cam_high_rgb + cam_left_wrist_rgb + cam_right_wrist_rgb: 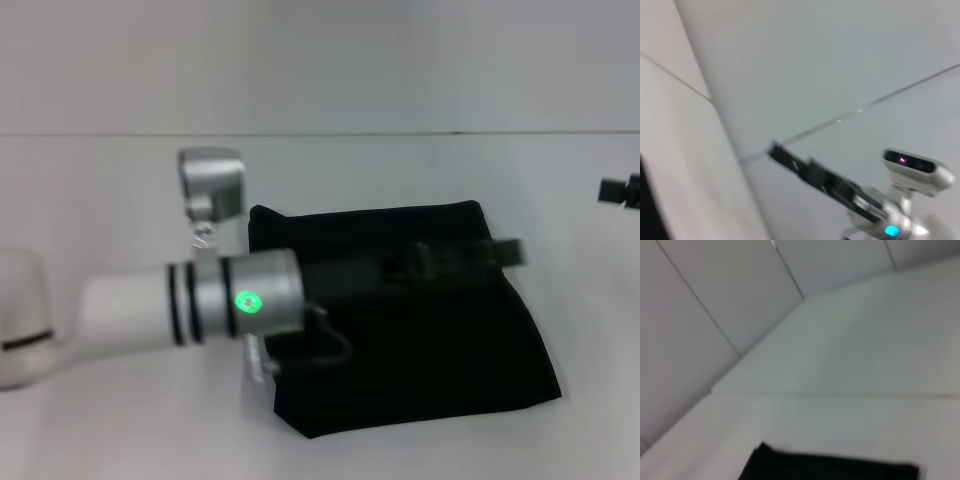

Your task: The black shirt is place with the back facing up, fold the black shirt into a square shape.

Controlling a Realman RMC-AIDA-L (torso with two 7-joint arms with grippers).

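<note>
The black shirt (420, 330) lies on the white table as a folded, roughly rectangular block, right of centre in the head view. My left arm reaches in from the left, and its black gripper (470, 255) hangs over the shirt's upper half, dark against the dark cloth. My right gripper (618, 190) sits at the far right edge, away from the shirt. The left wrist view shows that right gripper (790, 160) farther off, with a sliver of the shirt (646, 205) at one edge. In the right wrist view an edge of the shirt (830, 469) shows.
The white table (120, 420) spreads around the shirt on all sides. A pale wall (320, 60) rises behind the table's far edge. The left arm's silver wrist camera (212, 185) stands above the shirt's far-left corner.
</note>
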